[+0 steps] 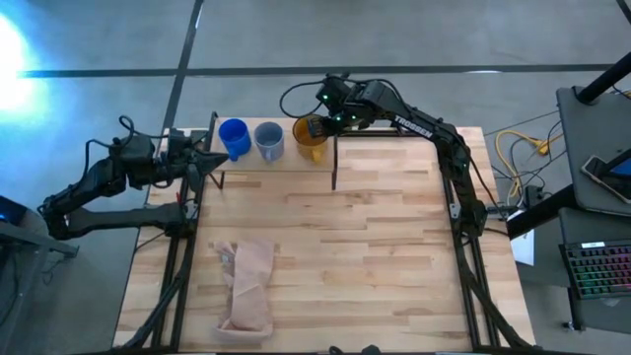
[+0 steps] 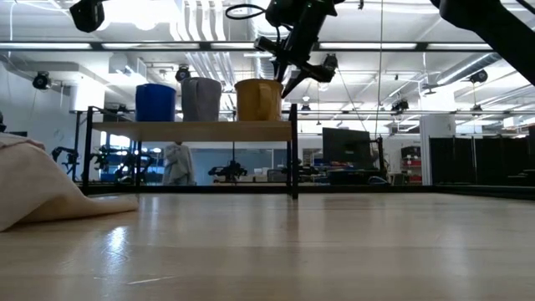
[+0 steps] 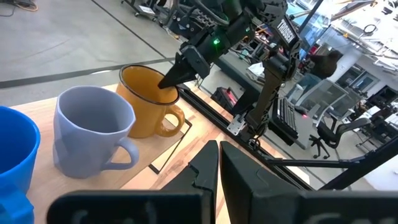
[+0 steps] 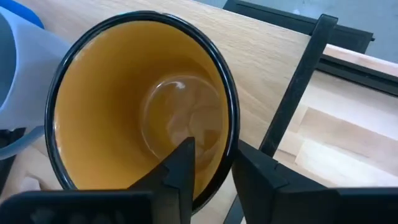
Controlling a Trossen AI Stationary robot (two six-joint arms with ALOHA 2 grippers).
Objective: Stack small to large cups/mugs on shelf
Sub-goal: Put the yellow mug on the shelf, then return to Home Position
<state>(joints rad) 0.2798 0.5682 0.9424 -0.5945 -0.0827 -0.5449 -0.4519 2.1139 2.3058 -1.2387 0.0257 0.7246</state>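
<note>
Bright overhead light, window glare, soft focus

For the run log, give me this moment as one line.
right pincer: straddling amber mug rim | blue mug, grey mug, amber in row on shelf | left pincer: shut, waiting nearby

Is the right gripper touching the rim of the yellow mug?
Touching. In the right wrist view the right gripper straddles the yellow mug's rim, one jaw inside and one outside, nearly closed on it.

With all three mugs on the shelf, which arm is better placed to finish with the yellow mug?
The right. Its gripper straddles the yellow mug's rim, one finger inside and one outside, so it only needs to let go. The left gripper waits shut off the shelf's blue-mug end, far from the yellow mug.
</note>
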